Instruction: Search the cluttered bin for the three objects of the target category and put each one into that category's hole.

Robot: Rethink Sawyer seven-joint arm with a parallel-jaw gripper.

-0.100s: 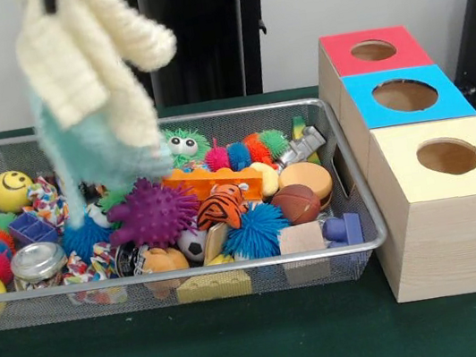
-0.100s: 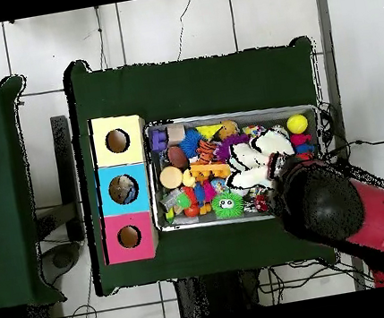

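Knitted cream-and-teal cloth (image 1: pixel 92 84) hangs lifted above the mesh bin (image 1: pixel 341 139), jaws apparently clamped on it.

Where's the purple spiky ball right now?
In the front view the purple spiky ball lies in the wire bin, left of centre, between the blue fuzzy toy and the tiger-striped toy.

The red and black arm (image 2: pixel 369 218) is being held over the bin's right end in the overhead view. A dark sliver of the gripper (image 1: pixel 49 0) is being shown at the front view's top edge.
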